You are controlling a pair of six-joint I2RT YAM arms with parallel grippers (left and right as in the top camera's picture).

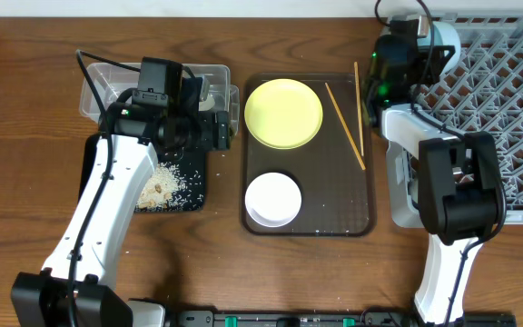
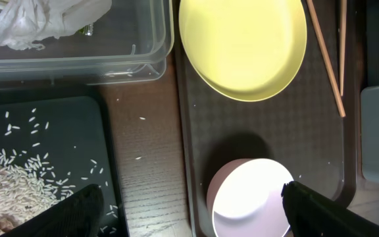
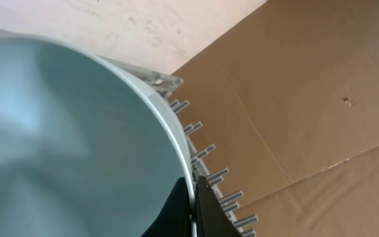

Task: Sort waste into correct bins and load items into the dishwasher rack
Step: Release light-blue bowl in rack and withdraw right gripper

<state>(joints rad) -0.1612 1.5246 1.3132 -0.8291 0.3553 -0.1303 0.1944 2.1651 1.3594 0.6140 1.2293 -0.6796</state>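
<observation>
Nearby, brown tray [image 1: 334,195], yellow plate [image 1: 283,113], chopsticks [image 1: 345,126]

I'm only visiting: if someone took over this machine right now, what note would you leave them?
Left gripper: open, empty, between the black tray and the brown tray.
Right gripper: shut on the rim of the light blue bowl, over the dishwasher rack.
Done: rice lies in the black tray, white scrap in the clear tub.
Left: set that bowl in the rack; load the yellow plate, white bowl and chopsticks, all on the brown tray.
</observation>
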